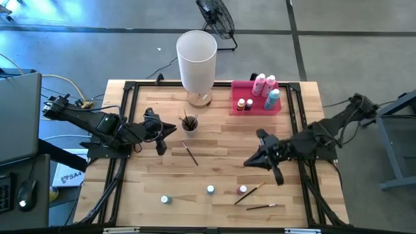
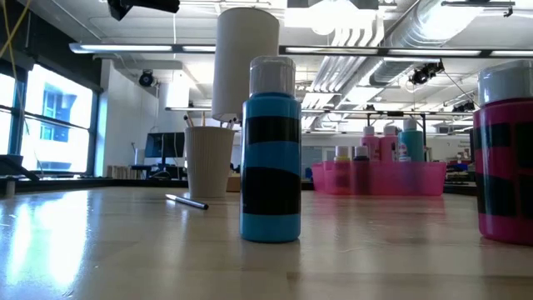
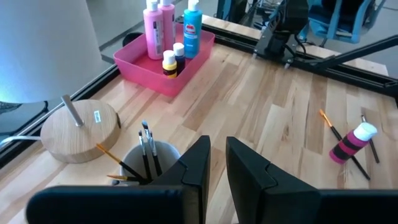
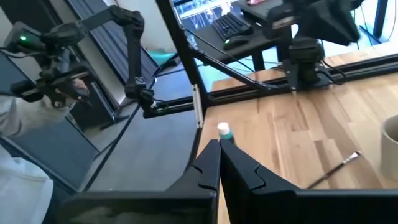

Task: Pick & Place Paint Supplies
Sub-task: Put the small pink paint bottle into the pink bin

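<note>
white cylinder [image 1: 196,58], pink tray [image 1: 243,90], floor fan [image 1: 216,14], laptop [image 1: 18,117]

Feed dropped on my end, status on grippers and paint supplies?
Left gripper empty beside small white brush cup. Right gripper shut, empty, mid-table. Loose thin dark-handled paintbrush between them, nothing blocking.
</note>
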`<state>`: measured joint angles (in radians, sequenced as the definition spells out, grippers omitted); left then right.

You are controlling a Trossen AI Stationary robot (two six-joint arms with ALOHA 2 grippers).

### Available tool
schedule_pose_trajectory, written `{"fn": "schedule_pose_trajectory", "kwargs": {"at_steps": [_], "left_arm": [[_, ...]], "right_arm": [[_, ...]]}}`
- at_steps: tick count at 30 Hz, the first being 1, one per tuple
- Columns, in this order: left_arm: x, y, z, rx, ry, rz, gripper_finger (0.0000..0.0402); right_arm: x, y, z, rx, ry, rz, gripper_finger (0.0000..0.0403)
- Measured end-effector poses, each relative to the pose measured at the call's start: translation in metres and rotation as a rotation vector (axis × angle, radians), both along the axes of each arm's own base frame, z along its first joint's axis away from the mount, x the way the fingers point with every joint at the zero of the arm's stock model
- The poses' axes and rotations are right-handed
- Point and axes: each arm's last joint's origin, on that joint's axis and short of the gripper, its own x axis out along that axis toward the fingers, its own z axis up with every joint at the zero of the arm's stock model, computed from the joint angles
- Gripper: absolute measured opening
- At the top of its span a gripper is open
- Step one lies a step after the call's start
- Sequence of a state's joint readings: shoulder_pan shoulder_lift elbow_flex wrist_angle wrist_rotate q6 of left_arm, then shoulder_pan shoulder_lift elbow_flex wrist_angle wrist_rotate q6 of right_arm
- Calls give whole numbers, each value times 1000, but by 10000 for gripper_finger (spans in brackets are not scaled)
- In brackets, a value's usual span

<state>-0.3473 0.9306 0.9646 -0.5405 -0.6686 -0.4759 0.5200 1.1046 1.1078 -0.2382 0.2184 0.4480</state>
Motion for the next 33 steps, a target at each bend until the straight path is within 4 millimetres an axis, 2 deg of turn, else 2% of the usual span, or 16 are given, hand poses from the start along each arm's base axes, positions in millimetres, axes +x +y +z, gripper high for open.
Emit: {"fn": "schedule_pose_trajectory", "kwargs": {"at_steps": [5, 10, 16, 21, 33], "left_arm": [[0, 0, 0, -3, -1, 1, 49], [0, 0, 0, -2, 0, -1, 49], [0, 0, 0, -3, 1, -4, 49], [0, 0, 0, -2, 2, -5, 49], [0, 0, -1, 1, 13, -7, 49]], "right_arm": [[3, 27, 1, -42, 60, -32, 2], [16, 46, -18, -30, 199, -61, 2], [26, 58, -36, -33, 298, 75, 3], [24, 58, -45, -127, 369, 166, 3], [29, 39, -57, -180, 493, 98, 5]]}}
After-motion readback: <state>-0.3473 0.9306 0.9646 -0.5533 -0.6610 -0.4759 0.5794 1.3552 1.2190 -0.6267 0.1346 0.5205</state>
